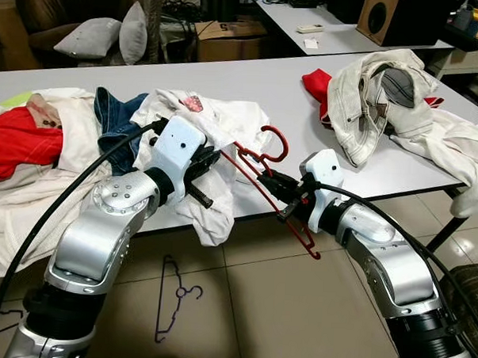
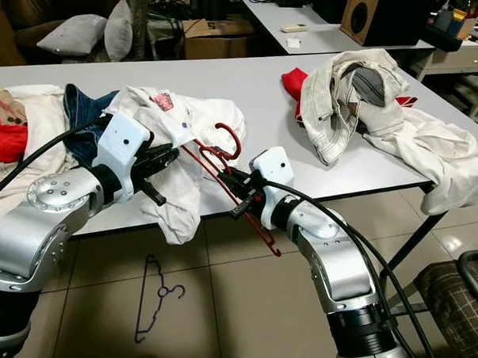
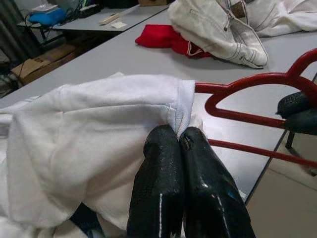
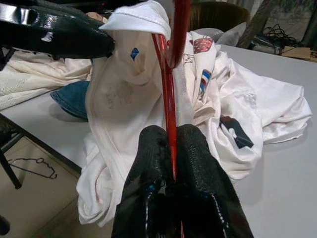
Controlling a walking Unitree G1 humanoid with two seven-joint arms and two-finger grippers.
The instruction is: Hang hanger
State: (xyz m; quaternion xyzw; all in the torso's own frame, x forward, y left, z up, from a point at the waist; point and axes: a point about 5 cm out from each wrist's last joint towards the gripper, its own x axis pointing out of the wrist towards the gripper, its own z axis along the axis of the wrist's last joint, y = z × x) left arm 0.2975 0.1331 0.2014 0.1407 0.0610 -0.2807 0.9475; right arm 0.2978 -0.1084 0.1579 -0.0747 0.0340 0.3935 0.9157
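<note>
my right gripper (image 4: 171, 148) is clamped on the upper part of the red hanger (image 1: 260, 160), by the base of its hook, at the front edge of the grey table (image 1: 251, 76); my left gripper (image 3: 179, 144) is pinched shut on a fold of the white t-shirt (image 1: 226, 119), right at its ribbed hem or collar; the two grippers sit close together, left just to the left of right, with the hanger between them; the hanger's long axis runs diagonally, its upper arm reaching up and left into the shirt, its lower end hanging down past the table edge toward the floor, hook curling up above the table top; in the left wrist view the hanger's shoulder meets the pinched edge of cloth, touching or nearly so; i judge the coming move turns on this: the hanger arm has to travel leftward along its own axis into the opening my left gripper holds; whether the arm tip is already inside the cloth, i cannot tell; hanger looks like thin red wire, rigid, glossy; shirt is limp, white with a small printed patch, draped over the table edge; a purple hanger (image 1: 170, 299) lies on the tiled floor below.
</note>
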